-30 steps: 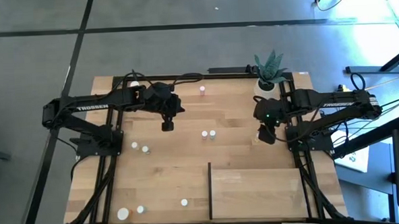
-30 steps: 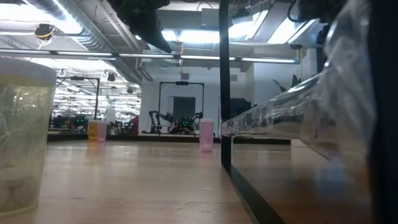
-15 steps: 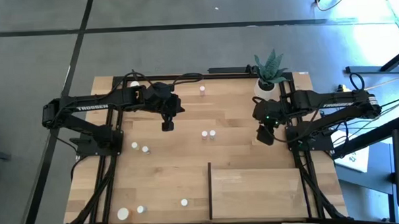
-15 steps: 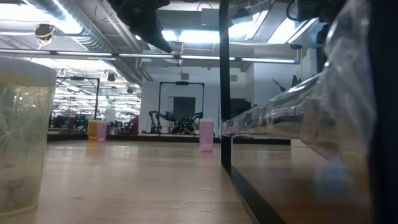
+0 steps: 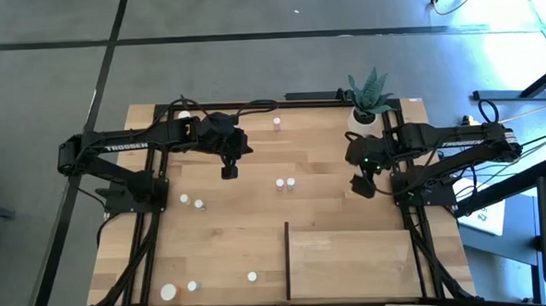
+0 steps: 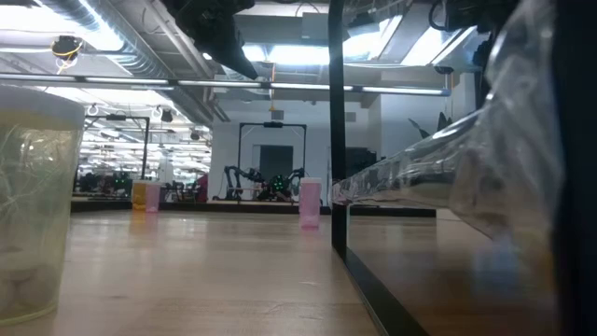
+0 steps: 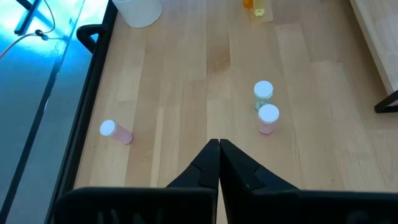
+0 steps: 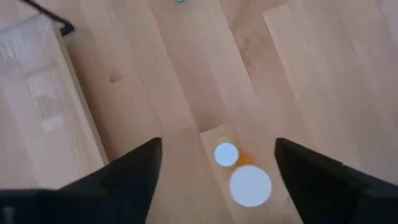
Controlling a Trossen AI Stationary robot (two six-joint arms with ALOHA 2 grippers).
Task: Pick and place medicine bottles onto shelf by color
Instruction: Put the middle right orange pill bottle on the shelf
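Small white-capped medicine bottles stand scattered on the plank table: a pink one (image 5: 277, 123) at the far side, a pair (image 5: 285, 184) in the middle, two (image 5: 192, 202) toward the left and three (image 5: 192, 287) near the front edge. The shelf (image 5: 352, 260) lies at the near right, its dark upright edge (image 5: 288, 261) on its left. My left gripper (image 5: 229, 171) hangs shut above the table, short of the pair (image 7: 266, 107). My right gripper (image 8: 217, 163) is open high over an orange bottle (image 8: 227, 155) and a larger white cap (image 8: 250, 185). It hides both in the high view.
A potted plant (image 5: 367, 103) in a white pot stands at the far right, beside the right arm's base. Dark frame rails (image 5: 156, 223) run along the table's left and right sides. In the low view a large translucent bottle (image 6: 28, 205) stands close at the left.
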